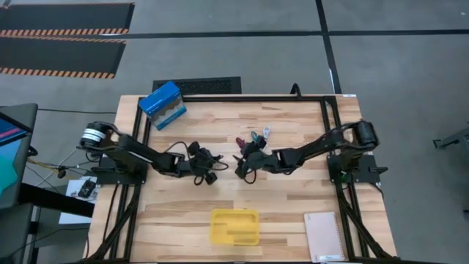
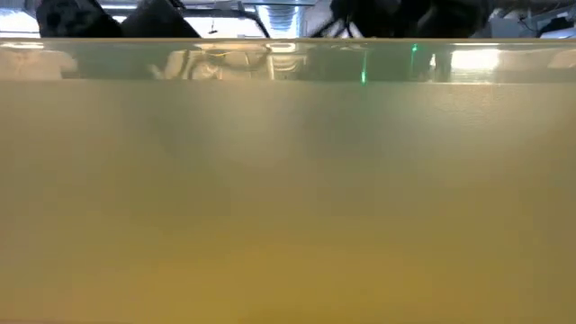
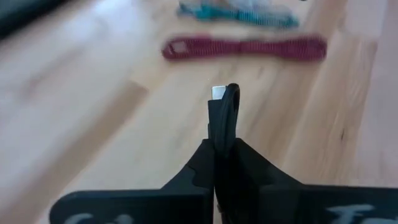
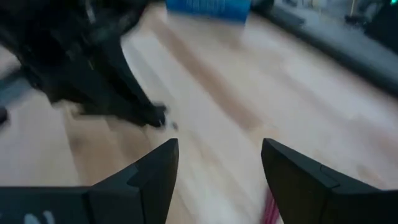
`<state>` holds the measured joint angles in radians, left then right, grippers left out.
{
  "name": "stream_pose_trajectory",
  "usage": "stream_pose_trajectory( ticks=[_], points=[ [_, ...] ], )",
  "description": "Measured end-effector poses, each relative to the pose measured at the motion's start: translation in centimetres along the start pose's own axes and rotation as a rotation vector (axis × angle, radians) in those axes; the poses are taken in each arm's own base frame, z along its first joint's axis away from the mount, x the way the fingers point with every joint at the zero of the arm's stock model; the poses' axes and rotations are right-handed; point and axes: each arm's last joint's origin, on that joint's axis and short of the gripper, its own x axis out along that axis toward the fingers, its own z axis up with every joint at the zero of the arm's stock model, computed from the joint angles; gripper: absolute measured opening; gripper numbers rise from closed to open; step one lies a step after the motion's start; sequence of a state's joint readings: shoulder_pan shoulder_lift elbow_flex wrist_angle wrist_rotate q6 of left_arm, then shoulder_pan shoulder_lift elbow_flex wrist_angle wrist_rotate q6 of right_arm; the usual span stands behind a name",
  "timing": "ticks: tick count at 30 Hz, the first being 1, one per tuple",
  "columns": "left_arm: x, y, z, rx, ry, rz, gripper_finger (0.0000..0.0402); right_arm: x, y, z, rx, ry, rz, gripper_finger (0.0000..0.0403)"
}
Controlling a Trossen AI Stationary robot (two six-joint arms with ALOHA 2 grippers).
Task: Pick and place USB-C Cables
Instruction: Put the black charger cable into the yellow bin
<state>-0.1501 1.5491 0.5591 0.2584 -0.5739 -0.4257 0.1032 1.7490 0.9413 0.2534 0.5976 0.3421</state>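
Observation:
A dark red cable (image 1: 241, 141), a teal cable (image 1: 255, 137) and a white cable (image 1: 267, 133) lie side by side on the wooden table, far of centre. The red cable (image 3: 242, 48) and the teal cable (image 3: 236, 12) also show in the left wrist view. My left gripper (image 1: 215, 167) is at mid-table, shut on a thin black cable (image 3: 225, 115). My right gripper (image 1: 244, 160) is open and empty just near of the three cables, facing the left gripper (image 4: 124, 93). Its fingers (image 4: 161, 168) stand wide apart over bare wood. My left gripper pinches a folded black cable between its two shut fingers (image 3: 249, 168). A short loop of the cable (image 3: 231, 99) and a silver plug end (image 3: 217, 92) stick out past the fingertips. The fingers slant down toward the table's right. The rest of the cable is hidden by the gripper.
A yellow tray (image 1: 234, 226) stands at the near edge, and its wall (image 2: 288, 198) fills the low view. A white notepad (image 1: 324, 236) lies near right. A blue box (image 1: 163, 104) stands far left. Bare wood lies between the grippers and the tray.

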Motion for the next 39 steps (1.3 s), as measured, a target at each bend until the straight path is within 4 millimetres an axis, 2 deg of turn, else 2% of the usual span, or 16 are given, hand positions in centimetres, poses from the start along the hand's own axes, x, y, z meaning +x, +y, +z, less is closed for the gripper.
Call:
stream_pose_trajectory(
  ticks=[5,9,12,17,21,24,27,34,39],
  points=[
    [-3.1,1.0,3.0,-0.048,-0.124,-0.015,0.0006,-4.3,-1.3,4.6,-0.002,-0.117,0.034,0.0254],
    [-6.2,1.6,5.3,-0.092,-0.247,-0.081,0.0005,-9.0,-2.6,7.7,-0.005,-0.204,0.079,0.0254],
    [-8.8,2.0,6.5,-0.116,-0.337,-0.153,0.0003,-12.8,-3.7,9.2,-0.007,-0.254,0.121,0.0254],
    [-12.7,1.9,8.0,-0.128,-0.482,-0.367,0.0006,-18.2,-4.8,10.2,0.018,-0.313,0.229,0.0254],
    [-14.8,0.9,8.6,-0.120,-0.600,-0.538,0.0005,-20.8,-4.0,9.9,0.033,-0.335,0.346,0.0254],
    [-15.5,0.1,8.7,-0.108,-0.654,-0.602,0.0005,-21.4,-2.3,9.2,0.016,-0.331,0.417,0.0254],
    [-15.4,-0.9,8.5,-0.098,-0.670,-0.628,0.0006,-20.8,0.0,8.3,0.000,-0.324,0.457,0.0254],
    [-13.4,-3.2,7.8,-0.097,-0.683,-0.642,0.0006,-16.6,5.2,6.6,-0.024,-0.426,0.460,0.0254],
    [-12.1,-4.4,7.4,-0.090,-0.718,-0.638,0.0007,-13.7,6.7,5.7,-0.036,-0.511,0.421,0.0254]
  ],
)
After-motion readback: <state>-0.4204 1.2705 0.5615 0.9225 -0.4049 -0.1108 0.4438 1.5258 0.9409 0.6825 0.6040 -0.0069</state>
